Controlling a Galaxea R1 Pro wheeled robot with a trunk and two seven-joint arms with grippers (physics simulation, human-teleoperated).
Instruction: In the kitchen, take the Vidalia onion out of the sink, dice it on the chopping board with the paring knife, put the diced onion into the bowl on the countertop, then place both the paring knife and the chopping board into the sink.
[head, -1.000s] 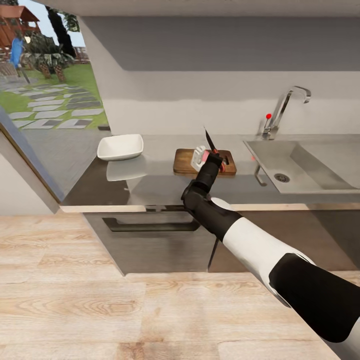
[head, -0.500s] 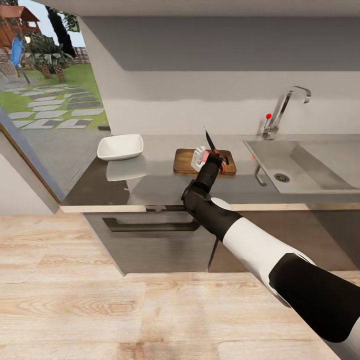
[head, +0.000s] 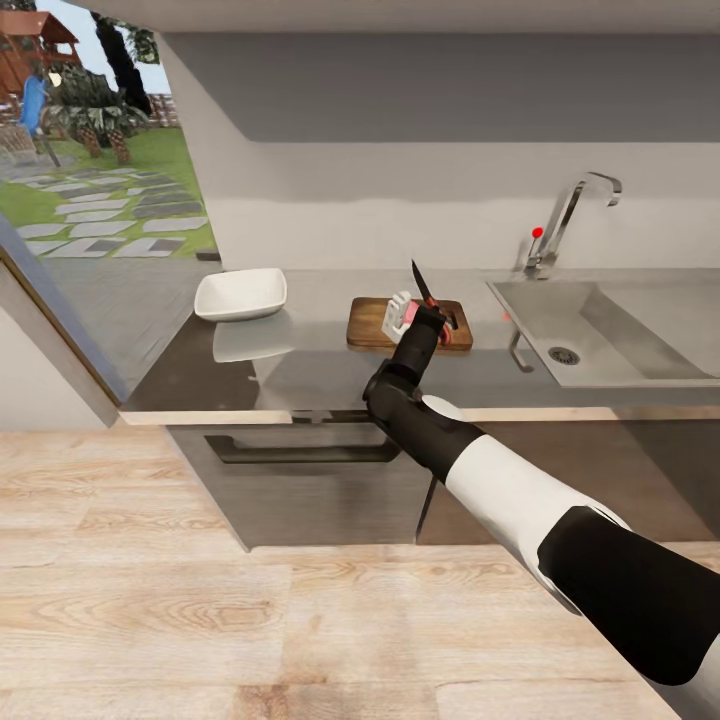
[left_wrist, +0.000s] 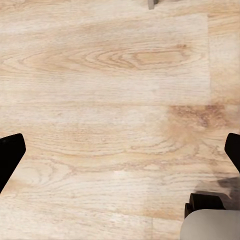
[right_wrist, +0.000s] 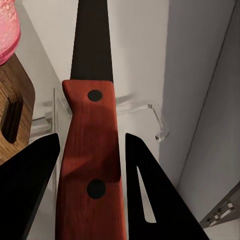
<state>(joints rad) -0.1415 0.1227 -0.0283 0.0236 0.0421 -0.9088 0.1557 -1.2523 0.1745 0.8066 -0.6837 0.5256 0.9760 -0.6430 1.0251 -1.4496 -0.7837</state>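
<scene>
My right gripper (head: 431, 322) is shut on the paring knife (head: 423, 285), holding its red handle (right_wrist: 90, 165) over the chopping board (head: 372, 324). The dark blade (right_wrist: 93, 40) points up and away toward the wall. A pinkish-white piece of the Vidalia onion (head: 398, 313) sits on the board just left of the gripper, and its pink edge (right_wrist: 7, 30) is beside the blade. The white bowl (head: 240, 293) stands on the countertop (head: 320, 365) left of the board. The sink (head: 640, 340) lies to the right. My left gripper (left_wrist: 120, 155) is open over the wooden floor.
The chrome tap (head: 566, 216) with its red knob (head: 537, 232) rises behind the sink. Dark cabinets with a bar handle (head: 300, 455) sit under the countertop. A glass opening at the left looks onto a garden. Part of my base (left_wrist: 210, 222) is over the floor.
The knife's blade tip has shifted very slightly to the right; the arm, board, bowl and camera are otherwise as before.
</scene>
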